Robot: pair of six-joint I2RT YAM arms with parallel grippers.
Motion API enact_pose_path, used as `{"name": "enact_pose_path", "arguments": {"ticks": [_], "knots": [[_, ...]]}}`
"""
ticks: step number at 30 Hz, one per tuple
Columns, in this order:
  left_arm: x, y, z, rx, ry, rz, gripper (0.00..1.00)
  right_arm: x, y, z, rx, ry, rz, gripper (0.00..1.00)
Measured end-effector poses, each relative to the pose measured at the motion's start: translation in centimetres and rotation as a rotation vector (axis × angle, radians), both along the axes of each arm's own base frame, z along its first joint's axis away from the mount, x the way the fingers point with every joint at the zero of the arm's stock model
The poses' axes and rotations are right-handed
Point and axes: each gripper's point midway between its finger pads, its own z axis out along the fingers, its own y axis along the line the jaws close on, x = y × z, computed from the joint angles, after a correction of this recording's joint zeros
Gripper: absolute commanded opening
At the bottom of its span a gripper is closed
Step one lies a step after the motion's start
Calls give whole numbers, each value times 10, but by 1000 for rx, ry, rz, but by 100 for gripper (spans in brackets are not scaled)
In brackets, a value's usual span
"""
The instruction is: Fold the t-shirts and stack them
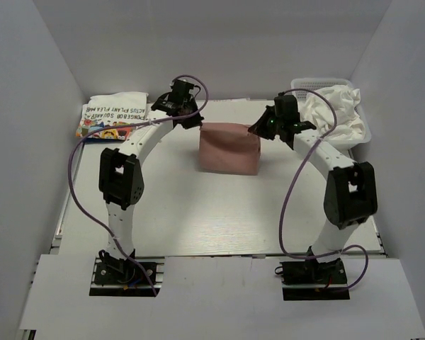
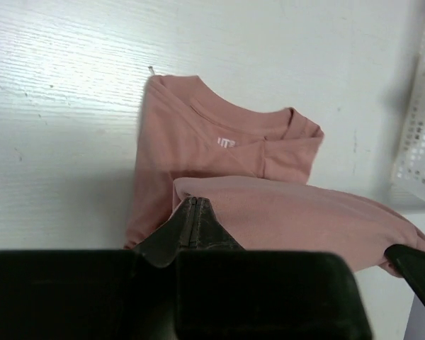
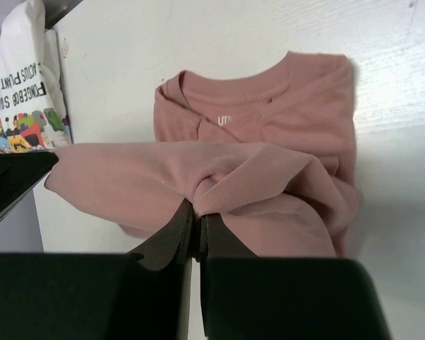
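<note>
The dusty pink t-shirt (image 1: 230, 150) sits at the middle of the table (image 1: 198, 219), sleeves turned in so it is a narrow block, with its near edge lifted off the surface. That raised edge hangs between the left gripper (image 2: 192, 214) and the right gripper (image 3: 195, 221), each with jaws pinched tight on a bunch of pink cloth, one toward each side. To do this fold well, I judge both arms should travel together toward the collar at equal height, with the edge taut and straight, lay it square just short of the neckline, and let go only once it is low, so nothing springs back. The overhead view gives the layout: the printed white t-shirt (image 1: 117, 115) folded at the far left, and a heap of white t-shirts (image 1: 336, 106) in the mesh basket (image 1: 304, 83) at the far right, both apart from the pink one. It hides the pinches and the collar behind the raised cloth. The wrist views show both, plus the neck label and the sag between the two grips
</note>
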Motion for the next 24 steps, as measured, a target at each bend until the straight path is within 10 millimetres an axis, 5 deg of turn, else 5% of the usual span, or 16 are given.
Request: {"name": "enact_pose_path", "arguments": {"ticks": [6, 8, 10, 11, 17, 20, 24], "knots": [[42, -5, -28, -38, 22, -13, 0, 39, -5, -38, 32, 74, -8, 0], [54, -10, -39, -53, 23, -28, 33, 59, -6, -45, 47, 87, -15, 32], [66, -14, -49, -67, 18, -52, 100, 80, -6, -49, 65, 92, -21, 79], [72, -15, -54, -77, 17, -54, 100, 91, -7, -51, 69, 86, -18, 90], [86, -11, -65, -110, 14, -55, 100, 123, -8, -56, 35, 36, 40, 90], [86, -6, -59, -113, -12, -57, 100, 117, -9, -55, -1, 20, 64, 90], [71, -9, -54, -108, -19, -90, 100, 80, -12, -58, -19, 36, 102, 90]]}}
